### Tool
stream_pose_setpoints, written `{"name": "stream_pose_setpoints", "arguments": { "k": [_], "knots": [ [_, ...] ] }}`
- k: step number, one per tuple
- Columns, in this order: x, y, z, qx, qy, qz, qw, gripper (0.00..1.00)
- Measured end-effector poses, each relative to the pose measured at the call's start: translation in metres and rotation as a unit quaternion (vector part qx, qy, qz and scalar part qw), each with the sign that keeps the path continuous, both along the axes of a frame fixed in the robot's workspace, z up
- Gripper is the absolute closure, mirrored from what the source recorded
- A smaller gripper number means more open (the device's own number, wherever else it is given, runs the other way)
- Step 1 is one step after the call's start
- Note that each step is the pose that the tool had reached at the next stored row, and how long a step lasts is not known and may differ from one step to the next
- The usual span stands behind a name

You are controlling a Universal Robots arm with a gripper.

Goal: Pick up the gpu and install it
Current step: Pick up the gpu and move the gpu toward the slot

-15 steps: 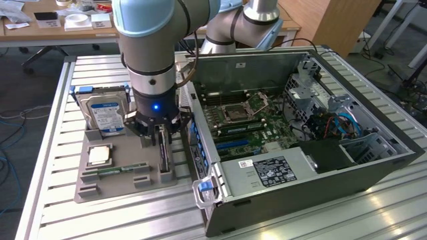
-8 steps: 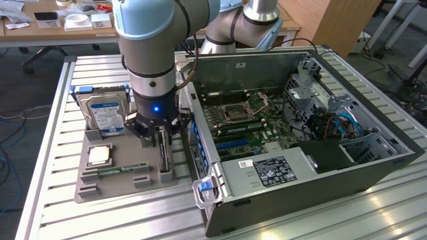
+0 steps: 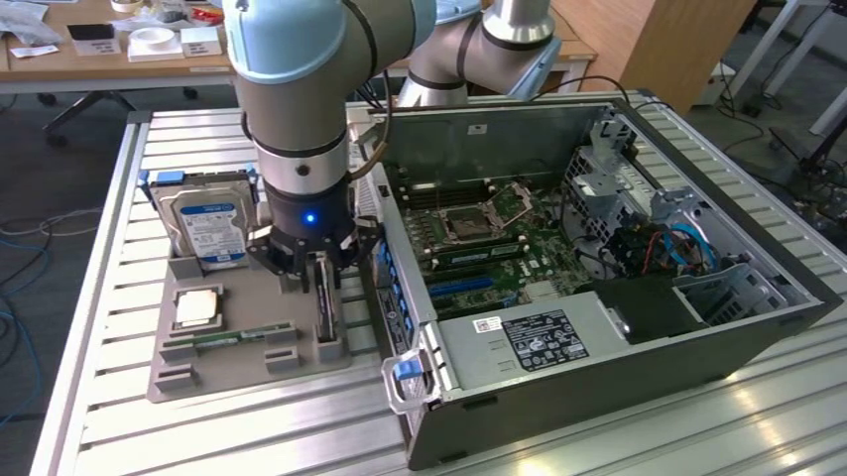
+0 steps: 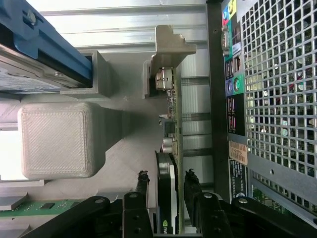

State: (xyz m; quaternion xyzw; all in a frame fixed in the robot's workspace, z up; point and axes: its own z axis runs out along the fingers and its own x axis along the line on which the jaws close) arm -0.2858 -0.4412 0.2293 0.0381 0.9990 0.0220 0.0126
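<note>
Gpu (image 4: 173, 119) stands on edge in a slot of the grey tray (image 3: 232, 379) beside the computer case (image 3: 596, 397), long axis parallel to the finger faces of the gripper (image 4: 166, 173), whose open jaws straddle it from directly above.

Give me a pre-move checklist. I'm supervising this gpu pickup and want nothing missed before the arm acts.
1. Gripper straddles the gpu, fingers on both sides: ok.
2. Jaws open, with a gap to the card on each side: ok.
3. gpu standing on its edge in the grey holder: ok.
4. Hard drive and memory stick apart from the fingers: ok.
5. Computer case open, blue slots uncovered: ok.
6. Fingers low enough for a firm grip: cannot tell.
</note>
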Motion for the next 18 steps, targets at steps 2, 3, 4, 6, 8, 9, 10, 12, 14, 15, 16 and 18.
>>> {"name": "stream_pose_setpoints", "arguments": {
  "k": [2, 3, 4, 6, 8, 9, 10, 12, 14, 15, 16, 18],
  "knots": [
    [-0.0006, 0.0, 0.0, 0.0, 0.0, 0.0, 1.0, 0.57],
    [-0.0006, 0.0, 0.0, 0.0, 0.0, 0.0, 1.0, 0.57],
    [-0.0006, 0.0, 0.0, 0.0, 0.0, 0.0, 1.0, 0.57],
    [-0.0006, 0.0, 0.0, 0.0, 0.0, 0.0, 1.0, 0.57],
    [-0.0006, 0.0, 0.0, 0.0, 0.0, 0.0, 1.0, 0.57],
    [-0.0006, 0.0, 0.0, 0.0, 0.0, 0.0, 1.0, 0.57],
    [-0.0006, 0.0, -0.0001, 0.0, 0.0, 0.0, 1.0, 0.57],
    [-0.0006, 0.0, 0.0, 0.0, 0.0, 0.0, 1.0, 0.59],
    [-0.0006, 0.0, 0.0, 0.0, 0.0, 0.0, 1.0, 0.65],
    [-0.0005, 0.0, 0.0, 0.0, 0.0, 0.0, 1.0, 0.65],
    [-0.0006, 0.0, 0.0, 0.0, 0.0, 0.0, 1.0, 0.65],
    [-0.0006, 0.0, 0.0, 0.0, 0.0, 0.0, 1.0, 0.65]
  ]
}}
